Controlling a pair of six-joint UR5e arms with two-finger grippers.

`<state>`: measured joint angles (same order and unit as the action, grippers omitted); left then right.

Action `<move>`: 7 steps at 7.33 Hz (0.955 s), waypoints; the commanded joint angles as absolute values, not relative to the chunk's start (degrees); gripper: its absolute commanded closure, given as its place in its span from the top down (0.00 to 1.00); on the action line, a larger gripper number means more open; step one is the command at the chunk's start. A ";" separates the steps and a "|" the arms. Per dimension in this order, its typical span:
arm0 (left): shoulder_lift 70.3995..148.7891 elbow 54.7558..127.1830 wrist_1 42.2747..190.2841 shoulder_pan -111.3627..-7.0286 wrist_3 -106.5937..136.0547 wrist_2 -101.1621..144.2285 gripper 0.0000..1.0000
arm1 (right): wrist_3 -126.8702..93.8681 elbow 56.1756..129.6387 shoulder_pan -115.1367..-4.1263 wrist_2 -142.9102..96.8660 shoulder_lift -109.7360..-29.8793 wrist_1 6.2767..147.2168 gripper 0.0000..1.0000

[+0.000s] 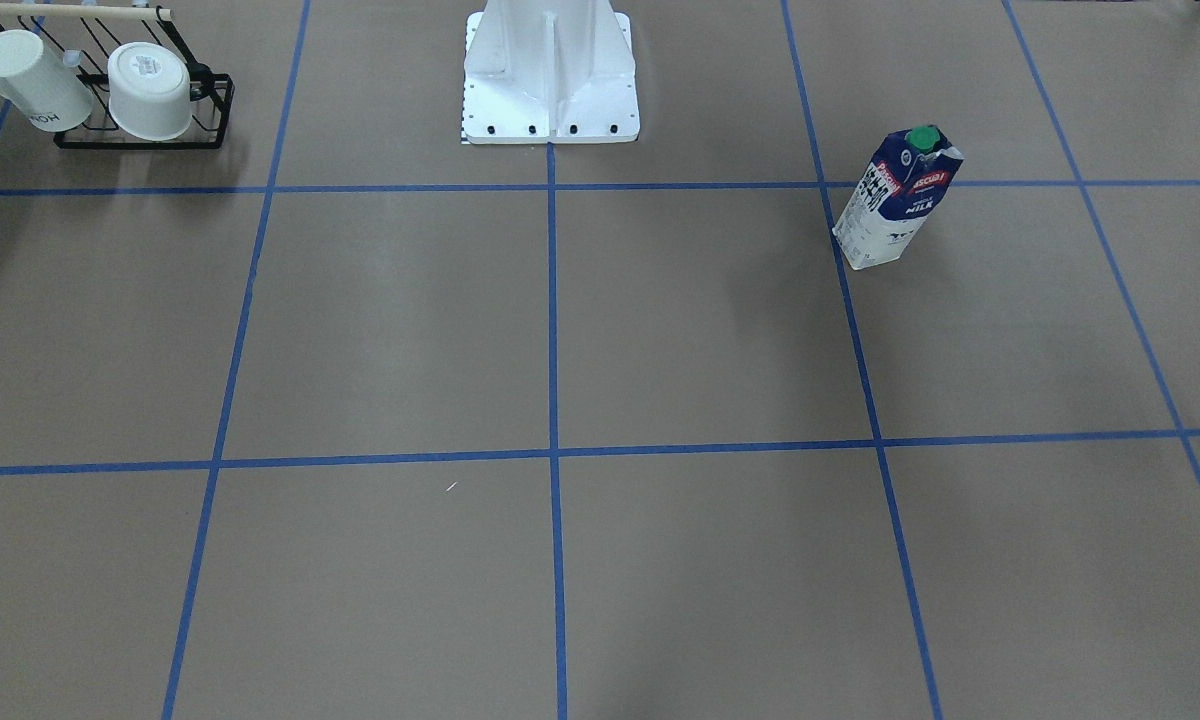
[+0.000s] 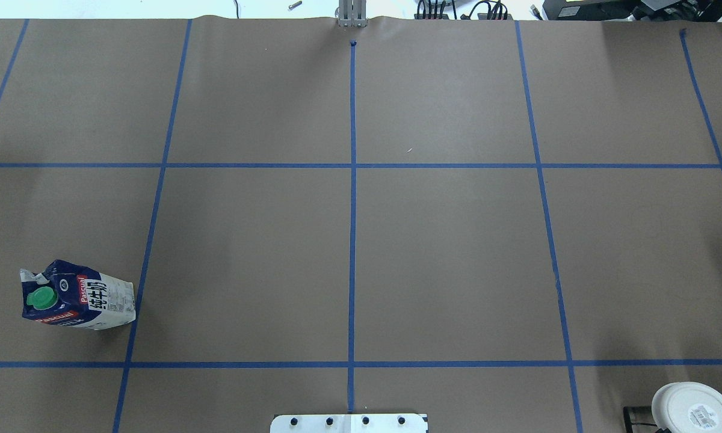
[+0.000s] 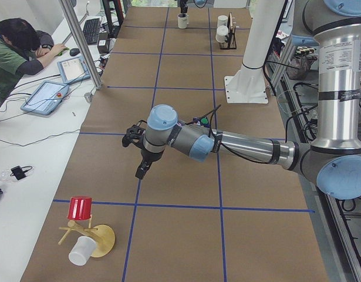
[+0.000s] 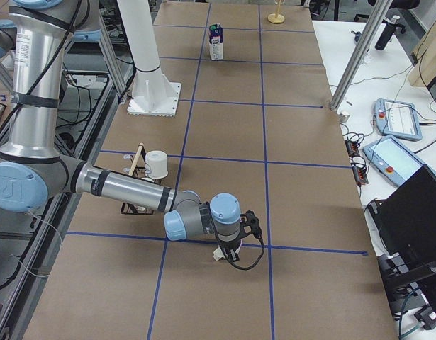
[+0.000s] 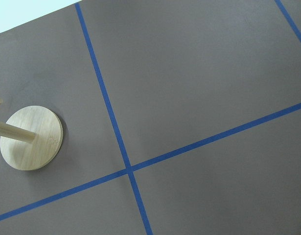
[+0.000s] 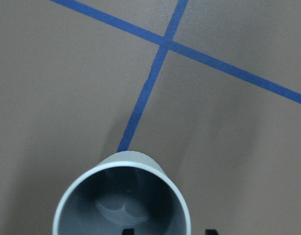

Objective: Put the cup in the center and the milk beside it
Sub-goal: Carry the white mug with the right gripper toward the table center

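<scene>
The milk carton (image 1: 898, 200) stands upright on the robot's left side of the table; it also shows in the overhead view (image 2: 78, 294). The center (image 2: 397, 264) is bare brown paper. The cup (image 6: 122, 196), white with a grey inside, stands near the table's right end (image 4: 218, 256) on a blue tape line. My right gripper (image 6: 169, 230) is right over it and looks open, with one fingertip (image 6: 127, 230) over the inside and the other outside the wall. My left gripper (image 3: 140, 171) hangs beyond the milk. I cannot tell whether it is open or shut.
A black wire rack (image 1: 215, 110) holds a lettered mug (image 1: 35, 80) and a cup with a marked base (image 1: 150, 90). A wooden mug tree (image 5: 32, 138) carries a red cup (image 3: 80, 208) and a white cup (image 3: 80, 252). The robot pedestal (image 1: 550, 80) stands mid-table. An operator (image 3: 16, 47) sits alongside.
</scene>
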<state>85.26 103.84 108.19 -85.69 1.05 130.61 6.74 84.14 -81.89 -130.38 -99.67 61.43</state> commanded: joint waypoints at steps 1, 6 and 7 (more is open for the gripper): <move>85.08 103.71 108.28 -85.69 1.05 130.61 1.00 | 7.12 84.02 -81.13 -130.43 -99.41 60.65 0.00; 84.90 103.36 108.37 -85.69 1.05 130.69 1.00 | -1.07 93.75 -81.30 -141.20 -90.84 61.26 0.00; 84.29 103.45 108.37 -85.69 0.97 130.69 1.00 | -17.50 96.13 -79.38 -142.89 -86.53 60.74 0.00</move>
<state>84.80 103.40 108.37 -85.71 1.04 130.66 -1.71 92.94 -80.89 -139.59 -91.97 61.07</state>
